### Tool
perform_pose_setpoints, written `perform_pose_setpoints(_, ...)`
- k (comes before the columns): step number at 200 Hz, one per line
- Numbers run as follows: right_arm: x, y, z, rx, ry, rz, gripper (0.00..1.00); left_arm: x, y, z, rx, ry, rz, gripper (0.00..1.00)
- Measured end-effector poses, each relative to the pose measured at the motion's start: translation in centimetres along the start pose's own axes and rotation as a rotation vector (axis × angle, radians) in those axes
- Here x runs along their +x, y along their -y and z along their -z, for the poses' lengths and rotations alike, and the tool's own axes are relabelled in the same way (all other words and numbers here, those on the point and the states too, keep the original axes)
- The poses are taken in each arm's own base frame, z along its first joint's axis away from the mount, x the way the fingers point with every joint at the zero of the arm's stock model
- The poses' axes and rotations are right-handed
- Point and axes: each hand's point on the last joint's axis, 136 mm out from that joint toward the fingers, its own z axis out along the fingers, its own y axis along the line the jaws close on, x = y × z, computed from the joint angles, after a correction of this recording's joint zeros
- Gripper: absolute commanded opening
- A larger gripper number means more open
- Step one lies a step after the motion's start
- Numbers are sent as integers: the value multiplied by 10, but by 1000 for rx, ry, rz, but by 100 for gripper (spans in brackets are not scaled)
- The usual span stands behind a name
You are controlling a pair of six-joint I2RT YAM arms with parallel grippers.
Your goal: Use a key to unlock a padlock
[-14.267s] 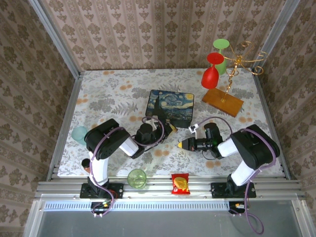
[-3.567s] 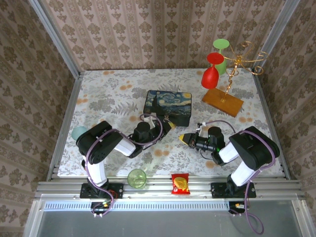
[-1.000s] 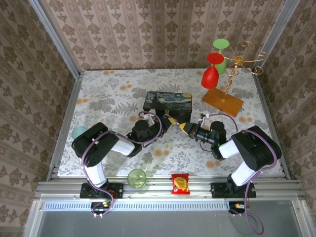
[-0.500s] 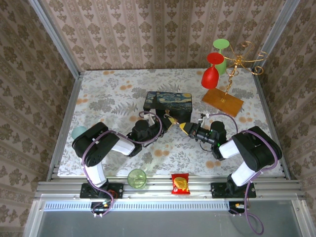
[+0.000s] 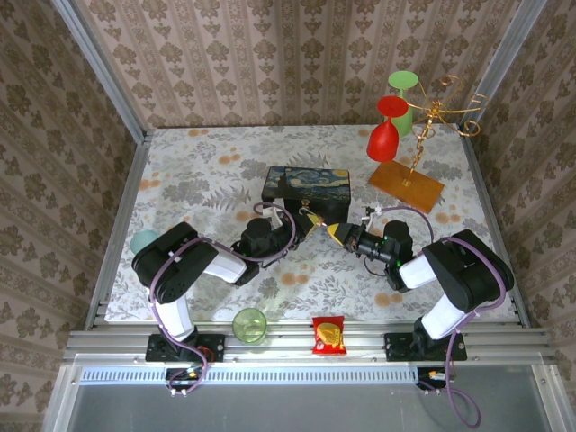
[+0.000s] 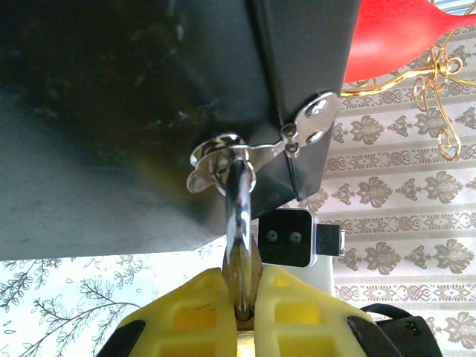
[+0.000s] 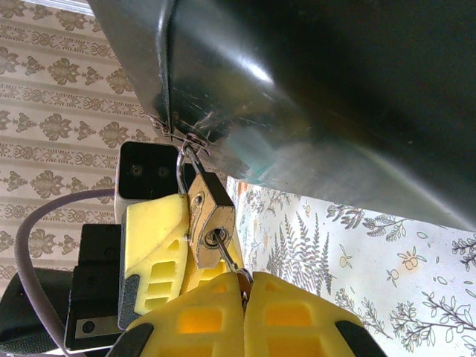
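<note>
The small brass padlock (image 7: 210,212) hangs by its silver shackle (image 6: 236,212) from the hasp (image 6: 223,155) on the blue painted box (image 5: 310,187). My left gripper (image 6: 242,281) is shut on the padlock body, and its yellow fingers (image 7: 152,234) show beside the lock in the right wrist view. My right gripper (image 7: 244,286) is shut on the key (image 7: 227,254), whose blade sits in the keyhole on the lock's underside. In the top view both grippers, left (image 5: 301,221) and right (image 5: 334,231), meet just in front of the box, with the padlock (image 5: 314,219) between them.
A gold stand on a wooden base (image 5: 407,184) holds a red glass (image 5: 383,137) and a green glass (image 5: 402,88) at the back right. A teal cup (image 5: 144,241) stands at the left, and a green cup (image 5: 249,324) and a snack packet (image 5: 328,335) at the near edge.
</note>
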Motion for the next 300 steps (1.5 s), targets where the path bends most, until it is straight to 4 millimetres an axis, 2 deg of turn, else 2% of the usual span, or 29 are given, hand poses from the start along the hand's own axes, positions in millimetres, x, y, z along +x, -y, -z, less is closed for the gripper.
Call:
perform_pose_setpoints(149,9,5,-4,16,-21,23,0,-1,-9,-3,-16,7,7,0)
perform_pose_setpoints(222,6,7,-3,21,-15,62,0,0,-8,-4,-14,6,10,0)
perform_pose_setpoints(300,8,12,1,108,-54,122,0,5,-16,-5,-34,-10,14,0)
